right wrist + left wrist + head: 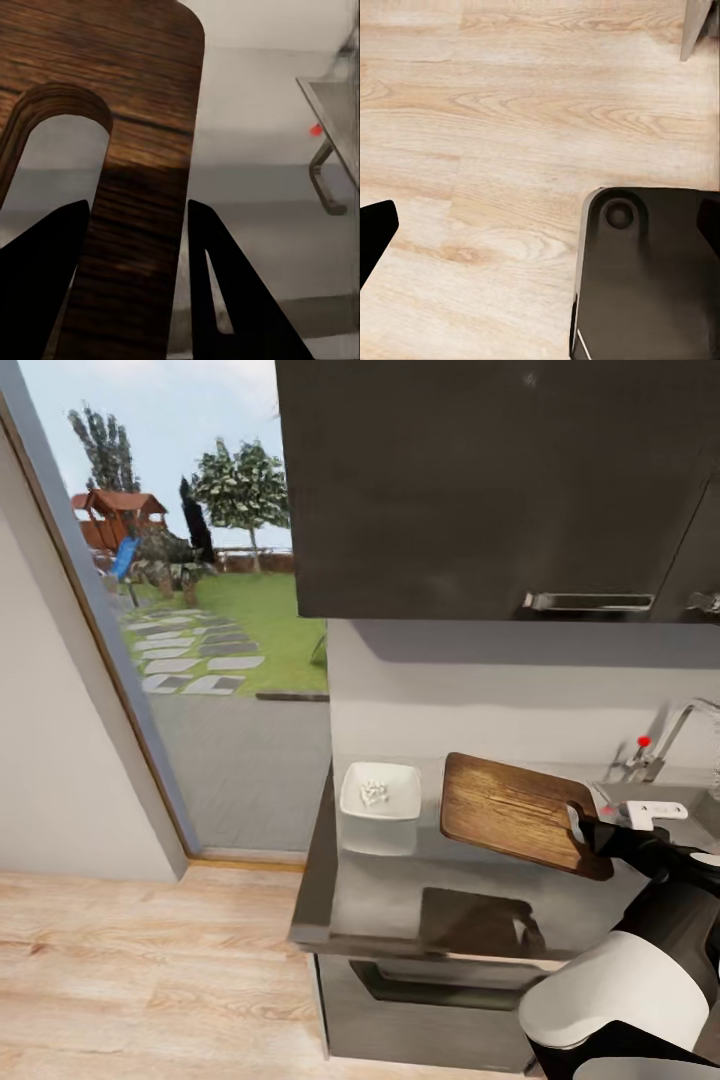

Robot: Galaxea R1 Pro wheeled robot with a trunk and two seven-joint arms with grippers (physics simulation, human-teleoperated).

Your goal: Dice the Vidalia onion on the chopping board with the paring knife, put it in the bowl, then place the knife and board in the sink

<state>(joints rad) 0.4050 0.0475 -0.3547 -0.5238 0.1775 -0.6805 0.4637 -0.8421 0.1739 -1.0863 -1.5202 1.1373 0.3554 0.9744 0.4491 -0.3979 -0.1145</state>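
The right gripper [135, 247] has its fingers [225, 292] clamped on the chopping board [520, 812], one on each side of the strip between the handle slot and the short edge, as the right wrist view shows. In the head view the board hangs above the grey counter [400, 890], casting a shadow on it, its long axis running from near the bowl [380, 792] toward the sink [670, 795], handle end at the gripper and tilted a little downward there. The board looks stiff and fairly heavy for a grip so near one end, so it may swing or slip; a hold closer to the slot's bridge seems safest. The diced onion [374, 792] lies in the bowl. In the left wrist view the left gripper's [540, 225] fingers stand wide apart over the wooden floor [510, 112].
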